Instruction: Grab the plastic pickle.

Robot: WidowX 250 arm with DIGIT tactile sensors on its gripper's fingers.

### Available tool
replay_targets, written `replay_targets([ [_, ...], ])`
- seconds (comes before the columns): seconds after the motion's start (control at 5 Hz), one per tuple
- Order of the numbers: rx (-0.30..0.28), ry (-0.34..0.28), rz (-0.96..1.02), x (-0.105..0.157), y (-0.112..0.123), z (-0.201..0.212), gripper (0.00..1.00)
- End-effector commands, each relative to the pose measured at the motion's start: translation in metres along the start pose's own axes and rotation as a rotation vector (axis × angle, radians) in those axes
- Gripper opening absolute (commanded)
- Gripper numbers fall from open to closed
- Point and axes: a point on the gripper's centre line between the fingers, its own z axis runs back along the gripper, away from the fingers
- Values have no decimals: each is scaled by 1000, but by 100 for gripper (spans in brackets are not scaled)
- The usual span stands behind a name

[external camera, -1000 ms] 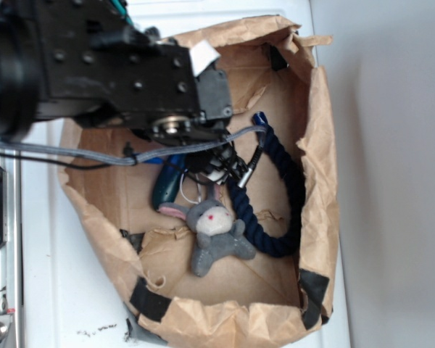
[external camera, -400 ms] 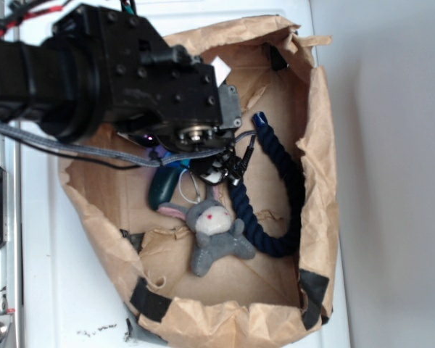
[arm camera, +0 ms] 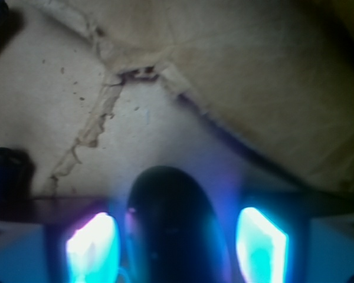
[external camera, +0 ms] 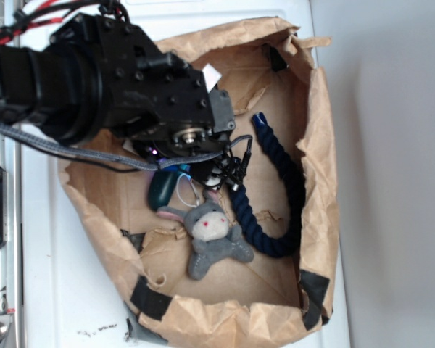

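One brown paper-lined box (external camera: 315, 174) holds everything you see. Your arm covers its upper left, with the gripper (arm camera: 176, 242) down inside, fingers (arm camera: 89, 247) spread apart on either side of the plastic pickle (arm camera: 172, 227); you cannot tell whether they touch it. From outside, the pickle lies at the box's left, beside the navy rope (external camera: 275, 188) and just above the grey bunny (external camera: 210, 235).

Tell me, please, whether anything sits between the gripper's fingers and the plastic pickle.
Only the bunny's thin cord loop does, on the left finger's side. In the wrist view the plastic pickle lies directly between the two lit fingers, with gaps on both sides. From outside, the plush bunny lies beside it.
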Motion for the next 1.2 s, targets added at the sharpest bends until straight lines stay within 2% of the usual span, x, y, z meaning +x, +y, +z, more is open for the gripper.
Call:
replay_targets([
  [0.0, -7, -16, 17, -2, -2, 0, 0],
  [0.2, -24, -17, 5, -3, -3, 3, 0],
  [0.4, -68, -36, -29, -5, -12, 14, 0],
  [0.6, -191, -79, -219, -8, -24, 40, 0],
  [0.8, -291, -102, -404, -15, -32, 86, 0],
  [1.0, -267, -251, -633, -33, -32, 113, 0],
])
